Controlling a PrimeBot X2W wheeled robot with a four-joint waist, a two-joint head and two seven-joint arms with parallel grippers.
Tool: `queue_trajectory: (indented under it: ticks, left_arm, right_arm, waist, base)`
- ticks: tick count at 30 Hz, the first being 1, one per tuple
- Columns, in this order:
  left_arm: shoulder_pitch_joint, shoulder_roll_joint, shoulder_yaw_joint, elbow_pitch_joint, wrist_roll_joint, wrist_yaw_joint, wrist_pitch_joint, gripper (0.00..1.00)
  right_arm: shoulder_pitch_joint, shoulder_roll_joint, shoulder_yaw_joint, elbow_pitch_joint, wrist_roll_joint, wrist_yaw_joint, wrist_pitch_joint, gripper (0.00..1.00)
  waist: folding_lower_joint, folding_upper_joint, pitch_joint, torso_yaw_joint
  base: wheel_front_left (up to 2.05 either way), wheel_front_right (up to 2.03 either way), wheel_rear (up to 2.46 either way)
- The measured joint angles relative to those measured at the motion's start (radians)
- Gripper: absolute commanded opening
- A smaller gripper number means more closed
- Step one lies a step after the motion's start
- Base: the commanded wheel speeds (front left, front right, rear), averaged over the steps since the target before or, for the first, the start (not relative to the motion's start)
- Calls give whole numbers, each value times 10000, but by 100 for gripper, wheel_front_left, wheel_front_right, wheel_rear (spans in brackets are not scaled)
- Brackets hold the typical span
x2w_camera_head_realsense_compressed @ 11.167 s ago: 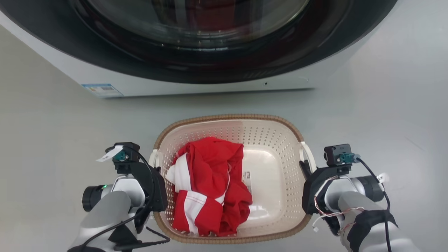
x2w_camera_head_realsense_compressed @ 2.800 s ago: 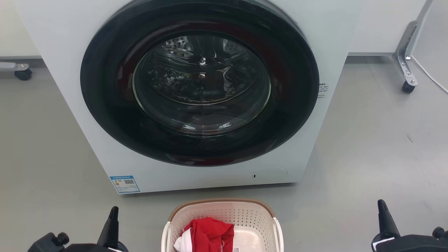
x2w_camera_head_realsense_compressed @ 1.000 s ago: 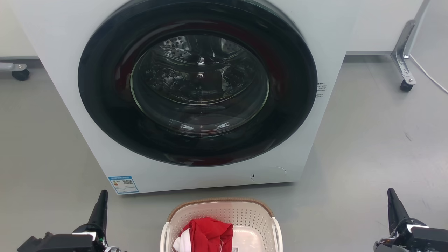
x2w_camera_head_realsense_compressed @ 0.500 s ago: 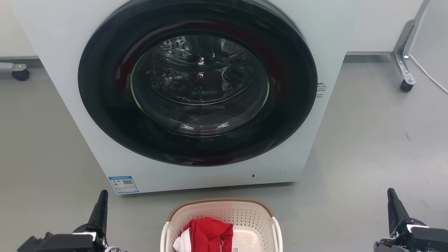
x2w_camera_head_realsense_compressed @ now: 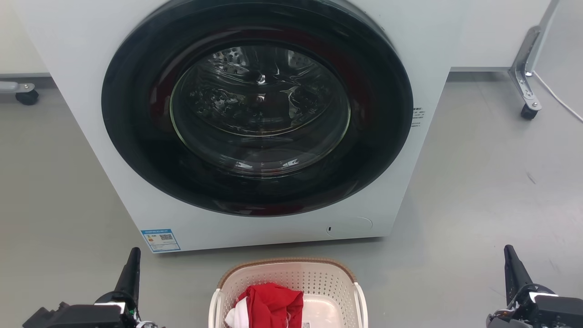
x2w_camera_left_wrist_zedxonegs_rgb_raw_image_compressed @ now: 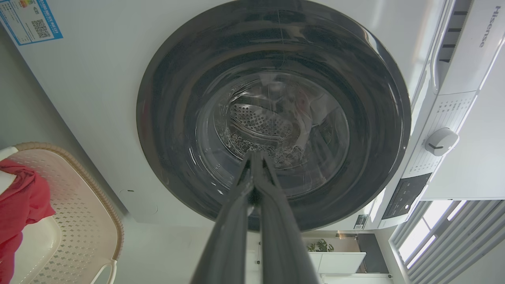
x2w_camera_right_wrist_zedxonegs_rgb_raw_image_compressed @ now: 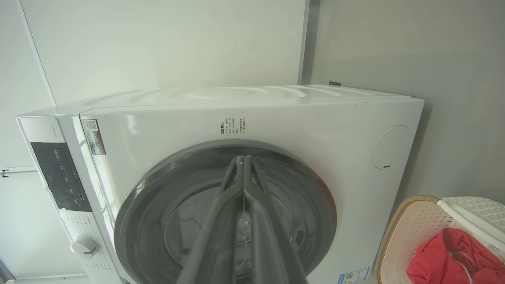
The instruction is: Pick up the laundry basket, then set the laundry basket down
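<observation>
Head view, nearest first. My left gripper [x2w_camera_head_realsense_compressed: 134, 255] stands at the lower left and my right gripper [x2w_camera_head_realsense_compressed: 509, 254] at the lower right. Each shows as one dark spike pointing up.
- Left wrist view: left gripper [x2w_camera_left_wrist_zedxonegs_rgb_raw_image_compressed: 254, 157] has its fingers pressed together to the tips, nothing between them.
- Right wrist view: right gripper [x2w_camera_right_wrist_zedxonegs_rgb_raw_image_compressed: 241, 158] likewise, tips meeting, nothing held.

The laundry basket [x2w_camera_head_realsense_compressed: 291, 277] sits on the grey floor [x2w_camera_head_realsense_compressed: 478, 182] between the two grippers, well apart from both. Its near part is cut by the bottom edge. A red garment [x2w_camera_head_realsense_compressed: 273, 303] with a white patch lies in its left half.
- Left wrist view catches the basket [x2w_camera_left_wrist_zedxonegs_rgb_raw_image_compressed: 79, 205] and garment [x2w_camera_left_wrist_zedxonegs_rgb_raw_image_compressed: 19, 193] at its lower left.
- Right wrist view has the basket [x2w_camera_right_wrist_zedxonegs_rgb_raw_image_compressed: 398, 236] and garment [x2w_camera_right_wrist_zedxonegs_rgb_raw_image_compressed: 446, 256] at its lower right.

Just beyond the basket stands the white washing machine [x2w_camera_head_realsense_compressed: 82, 114], its round dark door [x2w_camera_head_realsense_compressed: 259, 109] shut and a blue label [x2w_camera_head_realsense_compressed: 160, 240] at the bottom left corner.
- Left wrist view adds a white knob [x2w_camera_left_wrist_zedxonegs_rgb_raw_image_compressed: 441, 141], a dark control panel [x2w_camera_left_wrist_zedxonegs_rgb_raw_image_compressed: 406, 195] and a window behind.
- Right wrist view adds the machine's top, a round cover [x2w_camera_right_wrist_zedxonegs_rgb_raw_image_compressed: 391, 147] and the wall.

A castered metal leg [x2w_camera_head_realsense_compressed: 526, 82] stands at the head view's far right.
</observation>
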Motion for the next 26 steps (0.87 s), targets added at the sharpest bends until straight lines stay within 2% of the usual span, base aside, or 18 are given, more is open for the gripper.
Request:
queue_trajectory:
  ticks: [26]
  left_arm:
    - [0,0,0,12,0,0,-2,0]
  right_arm:
    - [0,0,0,0,0,0,0,0]
  waist:
    - [0,0,0,0]
  base:
    - [0,0,0]
